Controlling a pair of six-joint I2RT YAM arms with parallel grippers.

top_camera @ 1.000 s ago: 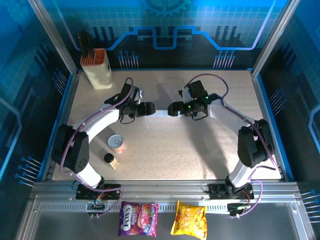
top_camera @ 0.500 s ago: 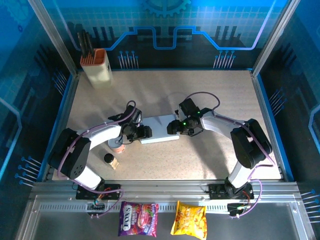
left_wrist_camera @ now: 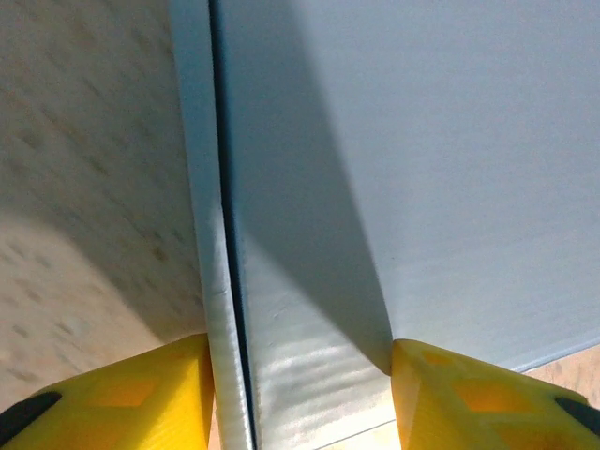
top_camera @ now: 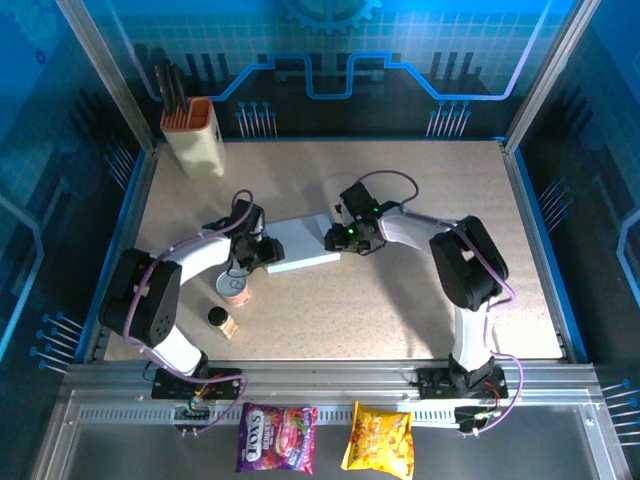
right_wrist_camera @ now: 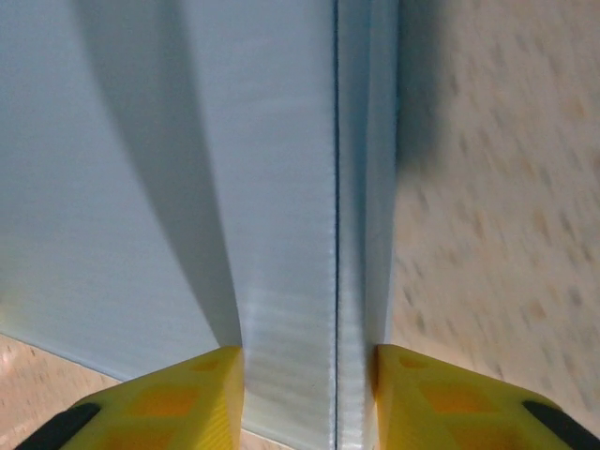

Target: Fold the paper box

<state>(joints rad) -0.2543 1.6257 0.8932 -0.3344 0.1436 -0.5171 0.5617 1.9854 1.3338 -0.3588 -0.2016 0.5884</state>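
Note:
The paper box point(top_camera: 300, 245) lies flat on the table as a pale blue sheet, slanted between my two grippers. My left gripper point(top_camera: 266, 250) is at its left end and my right gripper point(top_camera: 333, 238) at its right end. In the left wrist view the yellow fingers point(left_wrist_camera: 141, 394) of the left gripper point(left_wrist_camera: 300, 394) press on either side of a creased edge strip of the paper box point(left_wrist_camera: 422, 141). In the right wrist view the right gripper point(right_wrist_camera: 309, 398) clamps the paper box point(right_wrist_camera: 141, 141) along its folded edge in the same way, with its fingers point(right_wrist_camera: 450, 398) touching the card.
A small tin can point(top_camera: 234, 286) and a dark-capped little bottle point(top_camera: 218, 320) stand just in front of the left arm. A cream holder with an orange top point(top_camera: 195, 135) stands at the back left. Two snack bags point(top_camera: 277, 437) lie beyond the table's near edge. Bare tabletop point(top_camera: 420, 300) spreads to the right.
Both arms have moved down, lowering the box to the table. Both pairs of jaws have narrowed onto the box's ends.

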